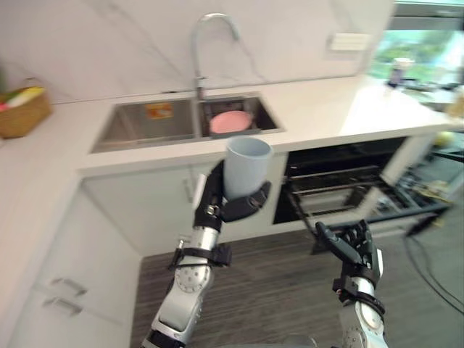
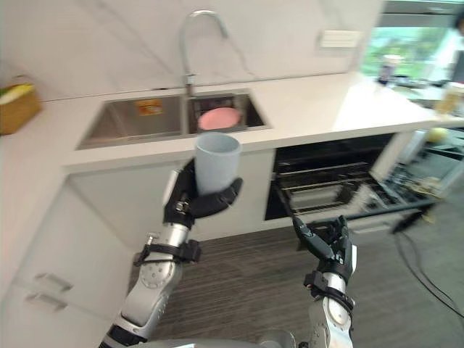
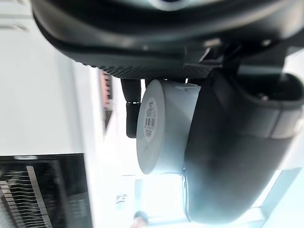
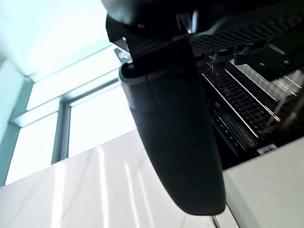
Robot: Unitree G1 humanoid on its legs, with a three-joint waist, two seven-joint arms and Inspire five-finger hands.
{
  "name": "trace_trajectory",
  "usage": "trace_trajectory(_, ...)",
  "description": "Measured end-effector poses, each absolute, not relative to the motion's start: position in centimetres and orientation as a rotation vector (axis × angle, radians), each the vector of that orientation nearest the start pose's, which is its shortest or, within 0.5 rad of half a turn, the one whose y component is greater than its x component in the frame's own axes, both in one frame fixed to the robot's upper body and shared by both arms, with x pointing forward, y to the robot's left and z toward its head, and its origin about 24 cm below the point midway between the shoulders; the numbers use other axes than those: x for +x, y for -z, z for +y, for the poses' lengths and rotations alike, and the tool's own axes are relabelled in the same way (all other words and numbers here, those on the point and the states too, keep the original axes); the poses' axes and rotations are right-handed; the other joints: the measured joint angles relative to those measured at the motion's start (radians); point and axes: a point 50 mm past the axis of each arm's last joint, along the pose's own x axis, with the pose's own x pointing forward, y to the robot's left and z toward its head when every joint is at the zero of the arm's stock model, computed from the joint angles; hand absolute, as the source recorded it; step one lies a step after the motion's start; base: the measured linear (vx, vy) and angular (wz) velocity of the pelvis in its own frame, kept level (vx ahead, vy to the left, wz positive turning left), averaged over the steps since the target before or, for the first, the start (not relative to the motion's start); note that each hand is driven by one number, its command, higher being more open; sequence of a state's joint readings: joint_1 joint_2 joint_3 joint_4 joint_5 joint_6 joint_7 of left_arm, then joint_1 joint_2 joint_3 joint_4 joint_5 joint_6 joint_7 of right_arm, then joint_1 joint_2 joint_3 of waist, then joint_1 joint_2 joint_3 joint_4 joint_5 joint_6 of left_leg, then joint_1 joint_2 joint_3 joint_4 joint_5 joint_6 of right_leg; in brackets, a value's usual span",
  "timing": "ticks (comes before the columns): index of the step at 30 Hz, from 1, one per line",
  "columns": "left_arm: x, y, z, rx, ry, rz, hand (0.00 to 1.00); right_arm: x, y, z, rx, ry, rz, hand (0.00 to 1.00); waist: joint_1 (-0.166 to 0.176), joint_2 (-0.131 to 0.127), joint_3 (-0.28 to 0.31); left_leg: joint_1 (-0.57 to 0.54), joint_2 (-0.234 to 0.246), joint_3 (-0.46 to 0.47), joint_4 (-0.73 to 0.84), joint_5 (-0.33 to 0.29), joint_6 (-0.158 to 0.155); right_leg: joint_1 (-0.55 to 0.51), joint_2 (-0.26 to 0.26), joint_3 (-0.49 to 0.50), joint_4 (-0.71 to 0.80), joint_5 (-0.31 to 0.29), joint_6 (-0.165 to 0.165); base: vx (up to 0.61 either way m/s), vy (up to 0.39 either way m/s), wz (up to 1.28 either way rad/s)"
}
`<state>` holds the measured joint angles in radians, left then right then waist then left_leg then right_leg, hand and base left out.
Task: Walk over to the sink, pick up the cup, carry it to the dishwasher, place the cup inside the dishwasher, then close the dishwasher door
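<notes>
left eye view: left robot hand (image 1: 230,208) grips pale blue cup (image 1: 246,165) upright, in front of counter (image 1: 326,109) edge below sink (image 1: 145,125). right robot hand (image 1: 355,246) low, fingers loosely spread, empty, near open dishwasher (image 1: 341,190). left wrist view: fingers (image 3: 131,111) wrap cup. right wrist view: thumb straight, rack (image 4: 242,102) beyond.

My two head views looked down on the same sink (image 1: 138,123), counter (image 1: 326,109) and open dishwasher (image 1: 341,181), slightly offset; the left wrist view sat close against the cup (image 3: 161,128); the right wrist view faced the dishwasher racks (image 4: 237,102).
</notes>
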<state>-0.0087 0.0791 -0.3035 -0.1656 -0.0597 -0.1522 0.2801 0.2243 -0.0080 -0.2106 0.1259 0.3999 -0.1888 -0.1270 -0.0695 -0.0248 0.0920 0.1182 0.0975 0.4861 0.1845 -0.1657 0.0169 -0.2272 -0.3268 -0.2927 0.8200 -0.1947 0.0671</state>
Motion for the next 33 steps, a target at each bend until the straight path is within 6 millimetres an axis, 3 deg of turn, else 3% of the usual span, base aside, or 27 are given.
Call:
trace_trajectory(3,24.3,-9.1,10.0,-0.070,0.036,-0.294,0.00,18.1,-0.7,-23.8,0.326,0.518,0.004,1.00,-0.015,-0.004,0.017,0.062,0.007,0.038,-0.005,-0.032,-0.037,-0.046,0.063,-0.042,-0.339,0.051,-0.013,0.11,-0.075,-0.62)
trace_trajectory(5,24.0,-9.0,9.9,-0.074,0.040,-0.286,0.00,18.0,-2.1,-24.2,0.311,0.501,-0.061,1.00,-0.021,-0.027,0.009,0.118,-0.017,0.047,0.009,-0.074,-0.093,-0.033,0.080,-0.067,-0.560,0.252,-0.034,0.31,-0.165,-0.09)
trace_trajectory(6,23.9,-8.4,9.6,-0.098,0.032,-0.259,0.00,17.7,-2.6,-24.3,0.288,0.468,-0.075,1.00,-0.024,-0.011,0.004,0.142,-0.001,0.040,0.041,-0.104,-0.118,-0.020,0.086,-0.066,-0.526,0.337,-0.104,0.38,-0.177,-0.01)
trace_trajectory(7,23.7,-8.2,9.1,-0.141,0.024,-0.238,0.00,17.6,-2.7,-24.1,0.273,0.434,-0.066,1.00,-0.022,0.030,-0.015,0.140,0.037,0.033,0.052,-0.116,-0.119,-0.023,0.105,-0.111,-0.499,0.308,-0.106,0.32,-0.147,0.06)
trace_trajectory(10,23.8,-8.7,8.4,-0.198,0.030,-0.250,0.00,17.8,-2.3,-22.7,0.290,0.378,-0.043,1.00,-0.001,0.042,-0.018,0.138,0.081,0.031,0.067,-0.132,-0.141,-0.038,0.133,-0.124,-0.444,0.238,-0.129,0.21,-0.150,0.02)
trace_trajectory(14,23.4,-8.3,8.1,-0.191,0.058,-0.232,0.00,17.9,-2.2,-21.9,0.299,0.349,-0.038,1.00,0.006,0.047,-0.018,0.175,0.108,0.014,0.060,-0.158,-0.161,-0.042,0.131,-0.140,-0.335,0.129,-0.123,0.08,-0.076,0.07)
trace_trajectory(16,23.3,-8.2,8.2,-0.189,0.048,-0.236,0.00,18.0,-2.2,-22.0,0.295,0.342,-0.043,1.00,0.007,0.058,-0.034,0.176,0.115,0.008,0.062,-0.184,-0.141,-0.065,0.130,-0.136,-0.274,0.080,-0.130,0.15,-0.047,-0.02)
trace_trajectory(17,23.3,-8.1,8.3,-0.189,0.034,-0.231,0.00,18.0,-2.3,-22.1,0.288,0.333,-0.045,1.00,0.004,0.070,-0.048,0.180,0.126,0.007,0.064,-0.203,-0.095,-0.070,0.139,-0.140,-0.247,0.039,-0.131,0.26,-0.071,-0.04)
trace_trajectory(18,23.2,-7.8,8.3,-0.187,0.025,-0.220,0.00,18.1,-2.3,-22.3,0.281,0.327,-0.046,1.00,0.006,0.077,-0.055,0.150,0.152,-0.012,0.186,-0.202,-0.016,-0.060,0.157,-0.136,-0.248,0.003,-0.128,0.29,-0.090,-0.13)
trace_trajectory(19,23.1,-7.5,8.4,-0.183,0.022,-0.208,0.00,18.3,-2.2,-22.4,0.281,0.326,-0.042,1.00,0.010,0.079,-0.054,0.097,0.188,-0.027,0.316,-0.182,0.009,-0.049,0.171,-0.132,-0.256,-0.004,-0.132,0.32,-0.125,-0.26)
trace_trajectory(20,23.1,-6.6,8.5,-0.173,0.013,-0.168,0.00,18.4,-2.2,-22.6,0.271,0.322,-0.038,1.00,0.022,0.098,-0.044,-0.016,0.268,-0.086,0.579,-0.111,0.004,0.006,0.203,-0.131,-0.304,-0.002,-0.139,0.32,-0.109,-0.31)
trace_trajectory(21,22.9,-5.6,8.5,-0.162,0.015,-0.120,0.00,18.4,-2.2,-22.9,0.259,0.318,-0.037,1.00,0.027,0.105,-0.031,-0.092,0.304,-0.130,0.726,-0.117,-0.049,0.072,0.226,-0.129,-0.355,0.005,-0.142,0.31,-0.073,-0.26)
trace_trajectory(22,22.8,-5.0,8.5,-0.155,0.013,-0.096,0.00,18.4,-2.2,-23.0,0.259,0.321,-0.038,1.00,0.027,0.105,-0.030,-0.116,0.305,-0.132,0.744,-0.124,-0.058,0.105,0.229,-0.125,-0.378,0.009,-0.136,0.35,-0.006,-0.19)
trace_trajectory(24,22.2,-3.6,8.7,-0.139,0.007,-0.037,0.00,18.6,-2.5,-23.2,0.259,0.325,-0.057,1.00,0.027,0.099,-0.025,-0.164,0.267,-0.121,0.651,-0.136,-0.036,0.191,0.227,-0.103,-0.450,0.021,-0.115,0.31,0.015,-0.34)
trace_trajectory(26,21.6,-3.0,9.0,-0.132,-0.004,-0.020,0.00,19.6,-2.9,-23.1,0.251,0.298,-0.085,1.00,0.056,0.097,-0.025,-0.210,0.190,-0.164,0.388,-0.125,-0.044,0.235,0.214,-0.023,-0.517,0.030,-0.100,0.30,0.079,-0.87)
trace_trajectory(27,21.5,-3.0,9.0,-0.129,-0.003,-0.020,0.00,19.9,-2.9,-23.0,0.248,0.290,-0.082,1.00,0.062,0.097,-0.025,-0.221,0.176,-0.194,0.324,-0.113,-0.047,0.240,0.209,-0.004,-0.525,0.031,-0.094,0.32,0.166,-1.06)
trace_trajectory(28,21.5,-3.1,9.0,-0.126,0.001,-0.024,0.00,20.3,-2.7,-22.9,0.234,0.266,-0.069,1.00,0.075,0.096,-0.024,-0.231,0.149,-0.258,0.188,-0.053,-0.051,0.246,0.194,0.043,-0.533,0.029,-0.065,0.26,0.170,-0.94)
trace_trajectory(30,21.4,-3.4,9.0,-0.115,0.003,-0.040,0.00,20.4,-2.5,-22.8,0.216,0.242,-0.049,1.00,0.076,0.102,-0.028,-0.228,0.135,-0.289,0.086,0.058,-0.054,0.251,0.183,0.083,-0.539,0.027,-0.027,0.32,0.266,-0.76)
trace_trajectory(31,21.5,-3.9,8.9,-0.127,0.004,-0.059,0.00,20.4,-2.5,-22.9,0.203,0.235,-0.045,1.00,0.071,0.118,-0.039,-0.227,0.128,-0.287,0.040,0.199,-0.055,0.249,0.183,0.106,-0.542,0.027,0.008,0.34,0.317,-0.49)
trace_trajectory(32,21.5,-4.1,8.9,-0.129,0.007,-0.073,0.00,20.4,-2.2,-22.9,0.209,0.243,-0.035,1.00,0.065,0.110,-0.049,-0.216,0.120,-0.276,0.022,0.229,-0.130,0.247,0.176,0.122,-0.543,0.022,0.030,0.33,0.340,-0.37)
trace_trajectory(33,21.6,-4.3,9.4,-0.108,0.009,-0.090,0.00,20.2,-1.9,-22.5,0.233,0.255,-0.023,1.00,0.050,0.076,-0.062,-0.198,0.072,-0.258,-0.021,0.230,-0.111,0.247,0.131,0.128,-0.560,0.027,0.046,0.24,0.254,-0.17)
